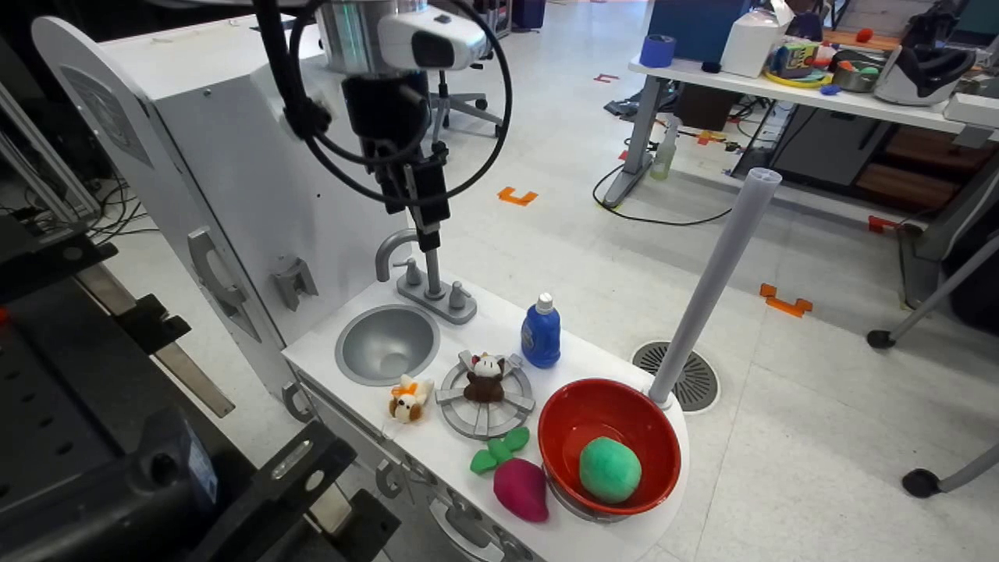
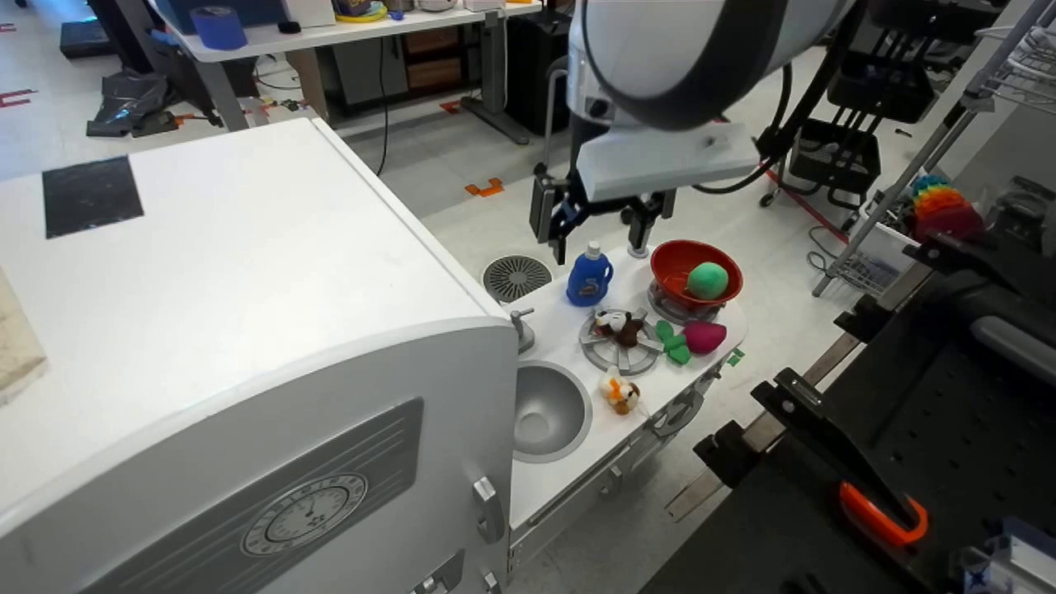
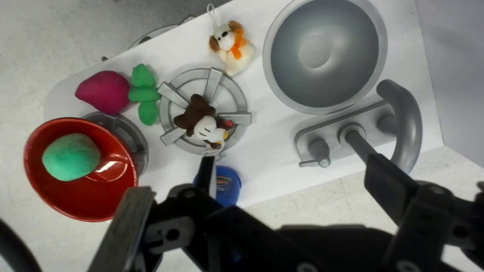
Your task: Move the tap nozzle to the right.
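Wrist view. Entry: my gripper (image 3: 293, 166), fingers spread wide apart, held above the white counter (image 3: 272, 151) of a toy kitchen.

Nearest to it: one tap nozzle (image 3: 410, 121), grey, hook-shaped, on a flat base with a handle at each side of the stem. My tap-side finger (image 3: 389, 185) hides part of it; in an exterior view the nozzle (image 1: 431, 273) appears to reach up to a fingertip of mine. Whether the two touch, I cannot tell.

Behind my bottle-side finger (image 3: 206, 173) in the wrist view: one blue bottle (image 3: 230, 183), upright, partly hidden.

Below my gripper, just beside the tap base: one round grey sink basin (image 3: 325, 85).

Below and outward on the bottle side: one grey burner grate (image 3: 238, 118), bearing one small brown-and-white plush toy (image 3: 198, 113).

Farther from my fingers, just beside the grate: one plush dog (image 3: 234, 53), orange scarf.

Past the grate from my gripper: one magenta toy beet (image 3: 104, 91) with green leaves (image 3: 145, 94); near it, one red bowl (image 3: 83, 200), holding one green ball (image 3: 71, 156).

Beyond the tap, on the opposite side of my gripper from the bowl: one tall white cabinet (image 1: 273, 179).
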You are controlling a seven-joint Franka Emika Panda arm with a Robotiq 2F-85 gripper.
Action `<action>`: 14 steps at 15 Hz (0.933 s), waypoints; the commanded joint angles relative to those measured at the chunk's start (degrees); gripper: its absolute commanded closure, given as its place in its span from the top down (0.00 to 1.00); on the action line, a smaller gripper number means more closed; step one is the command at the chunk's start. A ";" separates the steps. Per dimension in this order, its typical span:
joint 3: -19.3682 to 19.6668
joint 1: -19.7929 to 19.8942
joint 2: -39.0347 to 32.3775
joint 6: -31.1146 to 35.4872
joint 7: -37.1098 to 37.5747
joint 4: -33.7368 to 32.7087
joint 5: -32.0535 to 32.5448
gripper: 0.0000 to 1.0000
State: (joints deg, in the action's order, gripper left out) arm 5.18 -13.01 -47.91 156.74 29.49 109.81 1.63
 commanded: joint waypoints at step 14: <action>-8.79 3.21 -21.79 4.86 -18.85 -21.16 -2.46 1.00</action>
State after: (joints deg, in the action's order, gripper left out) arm -1.71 -11.55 -65.38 161.75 13.93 93.93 0.61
